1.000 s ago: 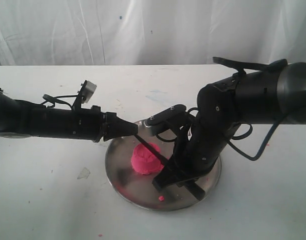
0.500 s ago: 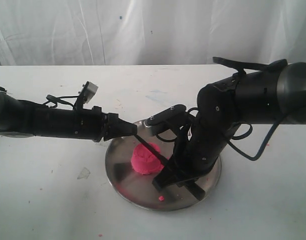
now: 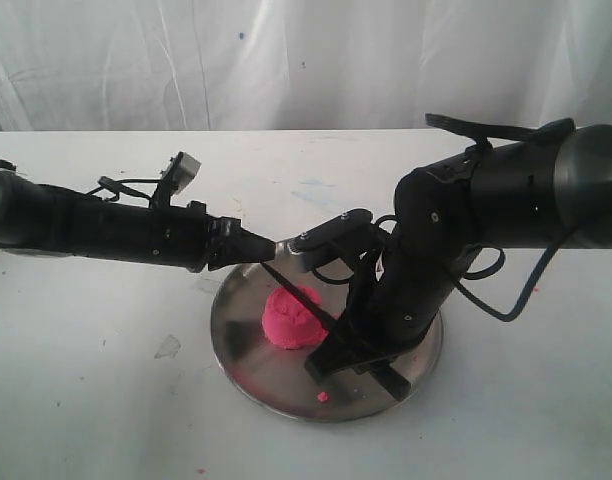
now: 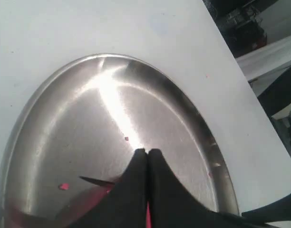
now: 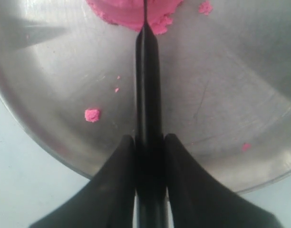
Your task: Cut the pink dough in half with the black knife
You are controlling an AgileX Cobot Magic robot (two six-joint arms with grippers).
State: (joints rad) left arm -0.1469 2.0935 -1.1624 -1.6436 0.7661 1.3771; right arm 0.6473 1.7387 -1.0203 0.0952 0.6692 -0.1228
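The pink dough (image 3: 291,322) sits as one lump on the steel plate (image 3: 246,370); its edge shows in the right wrist view (image 5: 121,12). My right gripper (image 3: 331,358) is shut on the black knife's handle (image 5: 148,118), fingers (image 5: 124,156) on either side. The black knife (image 3: 301,300) slants across the top of the dough, its tip near my left gripper (image 3: 271,247). That left gripper (image 4: 146,152) is shut with nothing between its fingers and hovers over the plate's far-left rim. The knife tip (image 4: 91,180) shows beside it.
Small pink crumbs (image 3: 323,396) lie on the plate (image 5: 221,95), one crumb (image 5: 92,115) near the knife handle. A white table (image 3: 106,400) carries the plate, with a white curtain (image 3: 286,60) behind. A small clear scrap (image 3: 167,346) lies left of the plate.
My left arm has barely moved, keeping its shut gripper over the plate rim. The right arm, knife and dough have not moved.
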